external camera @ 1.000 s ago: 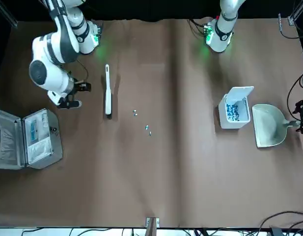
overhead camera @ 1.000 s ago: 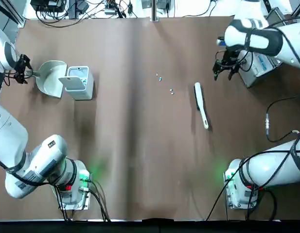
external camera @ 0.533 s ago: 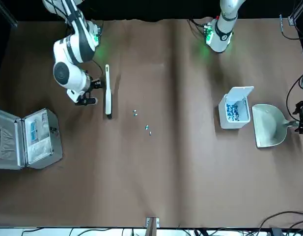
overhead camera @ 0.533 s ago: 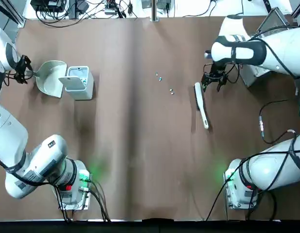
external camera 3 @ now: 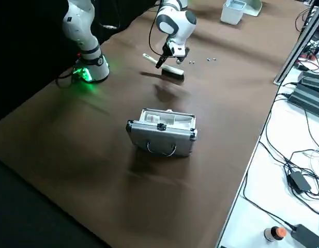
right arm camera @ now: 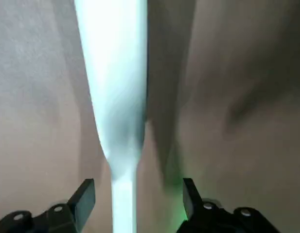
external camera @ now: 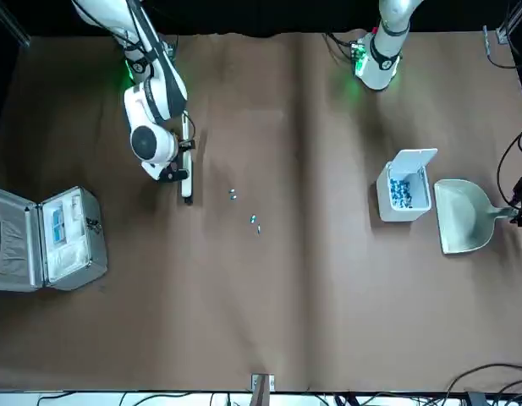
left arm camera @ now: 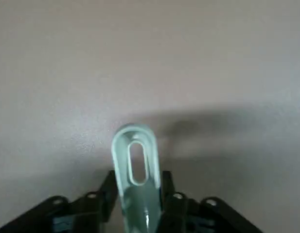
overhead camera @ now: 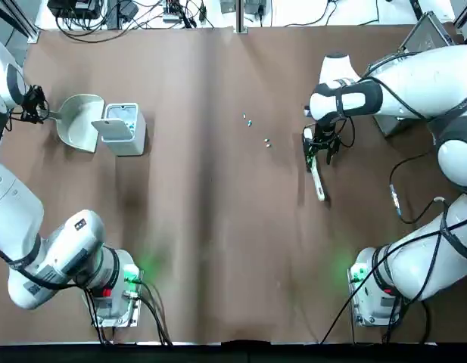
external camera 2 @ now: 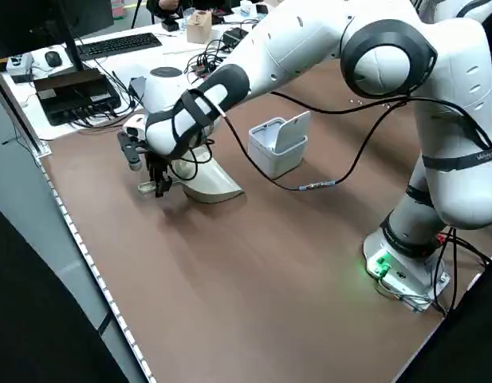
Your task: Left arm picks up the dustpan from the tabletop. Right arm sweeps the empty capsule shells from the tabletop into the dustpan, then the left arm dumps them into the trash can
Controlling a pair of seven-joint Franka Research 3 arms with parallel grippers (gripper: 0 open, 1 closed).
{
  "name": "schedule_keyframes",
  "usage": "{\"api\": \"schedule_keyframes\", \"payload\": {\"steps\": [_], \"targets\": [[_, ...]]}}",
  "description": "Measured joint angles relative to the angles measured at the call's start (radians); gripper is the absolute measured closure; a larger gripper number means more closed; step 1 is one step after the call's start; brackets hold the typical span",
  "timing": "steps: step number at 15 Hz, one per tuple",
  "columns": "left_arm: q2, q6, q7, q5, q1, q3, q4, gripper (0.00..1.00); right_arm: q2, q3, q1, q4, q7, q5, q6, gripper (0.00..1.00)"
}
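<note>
Dustpan point(overhead camera: 78, 121) is seen resting on the desk point(overhead camera: 218, 227) beside the trash can point(overhead camera: 123, 128), its handle clamped by the left tool point(overhead camera: 32, 113). Right tool point(overhead camera: 322, 147), fingers spread, straddles the brush point(overhead camera: 314, 166) unclosed.

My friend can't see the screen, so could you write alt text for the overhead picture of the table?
Seen from overhead, the right gripper hovers open over a white brush on a brown tabletop, near a few tiny capsule shells. At the far left, the left gripper holds the handle of a cream dustpan beside a small grey trash can.
</note>
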State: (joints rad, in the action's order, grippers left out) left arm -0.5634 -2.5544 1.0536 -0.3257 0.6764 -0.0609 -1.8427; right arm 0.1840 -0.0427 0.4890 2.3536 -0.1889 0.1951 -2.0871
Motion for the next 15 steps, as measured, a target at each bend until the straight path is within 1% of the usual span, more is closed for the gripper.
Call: {"api": "schedule_keyframes", "payload": {"steps": [1,2,3,4,8,10,11,12,13,14,15], "targets": [[0.0,0.0,0.0,0.0,0.0,0.0,0.002,0.6,0.007,0.0,0.006,0.0,0.0,0.0,0.0,0.19],[0.0,0.0,0.002,-0.001,0.0,-0.001,0.003,0.67,0.01,0.0,0.012,0.002,0.0,0.0,0.0,0.2],[0.0,0.0,0.002,-0.001,0.0,-0.001,0.004,0.67,0.011,0.0,0.018,0.006,0.0,0.0,0.0,0.24],[0.0,0.0,0.002,-0.001,0.0,-0.002,0.004,0.67,0.011,0.0,0.027,0.015,0.0,0.0,0.001,0.26],[0.004,0.0,0.015,0.001,0.0,-0.008,0.011,0.67,0.011,0.0,0.046,0.034,0.0,0.0,0.002,0.29],[0.018,0.007,0.018,0.002,0.001,-0.016,0.017,0.67,0.011,0.0,0.054,0.044,0.0,0.0,0.002,0.3],[0.028,0.018,0.019,0.006,0.001,-0.022,0.026,0.67,0.011,0.0,0.057,0.047,0.0,0.0,0.002,0.33],[0.04,0.038,0.022,0.017,0.001,-0.027,0.039,0.67,0.011,0.0,0.059,0.049,0.0,0.0,0.002,0.33],[0.053,0.073,0.022,0.031,0.0,-0.031,0.062,0.67,0.011,0.0,0.062,0.049,0.0,0.0,0.002,0.36],[0.067,0.126,0.022,0.039,0.001,-0.036,0.088,0.67,0.011,0.0,0.063,0.049,-0.001,0.0,0.002,0.36],[0.079,0.19,0.022,0.044,0.002,-0.047,0.121,0.67,0.011,0.0,0.065,0.049,-0.001,0.001,0.002,0.39]]}}
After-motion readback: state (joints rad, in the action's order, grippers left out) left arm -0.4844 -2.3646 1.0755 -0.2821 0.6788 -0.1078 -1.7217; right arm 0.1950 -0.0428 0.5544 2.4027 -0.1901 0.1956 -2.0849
